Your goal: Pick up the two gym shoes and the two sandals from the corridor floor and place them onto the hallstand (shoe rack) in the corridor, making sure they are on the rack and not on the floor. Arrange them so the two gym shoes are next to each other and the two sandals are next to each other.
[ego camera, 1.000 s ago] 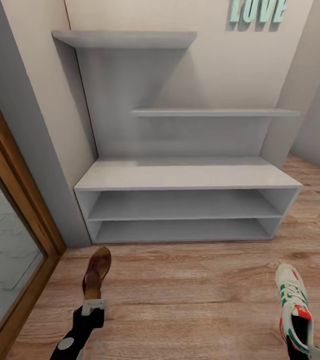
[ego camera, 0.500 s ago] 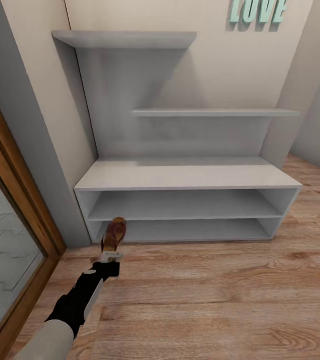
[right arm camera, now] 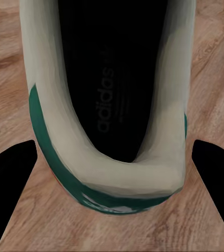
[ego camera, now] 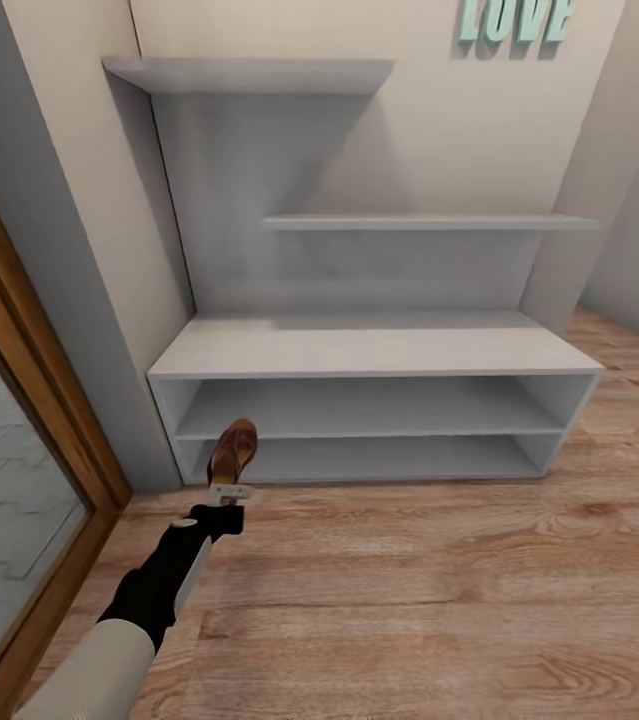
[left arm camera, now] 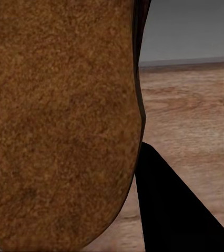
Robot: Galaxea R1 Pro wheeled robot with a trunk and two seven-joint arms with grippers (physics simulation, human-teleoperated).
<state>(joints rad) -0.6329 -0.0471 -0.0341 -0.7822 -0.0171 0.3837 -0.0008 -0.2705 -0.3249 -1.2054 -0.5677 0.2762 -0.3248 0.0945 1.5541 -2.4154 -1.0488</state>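
The pale grey hallstand (ego camera: 369, 350) stands against the wall ahead, with two open tiers and staggered shelves above. My left gripper (ego camera: 228, 492) is shut on a brown sandal (ego camera: 233, 452), holding it just in front of the lower tier's left end, above the floor. In the left wrist view the sandal's brown sole (left arm camera: 59, 121) sits close to the lens beside one black finger (left arm camera: 175, 210). In the right wrist view my right gripper (right arm camera: 114, 149) is shut on the heel of a white gym shoe (right arm camera: 107, 178) with green trim, held over the corridor floor (right arm camera: 212, 79).
A wood-framed glass door (ego camera: 19, 470) and a grey wall post (ego camera: 79, 300) flank the hallstand's left side. Teal LOVE letters (ego camera: 514, 20) hang on the wall above. Wood plank floor (ego camera: 429, 590) stretches in front of the rack and to its right.
My left arm has reached forward, carrying the sandal from near the bottom of the head view to the rack's lower left corner. The right gripper with the gym shoe has left the head view.
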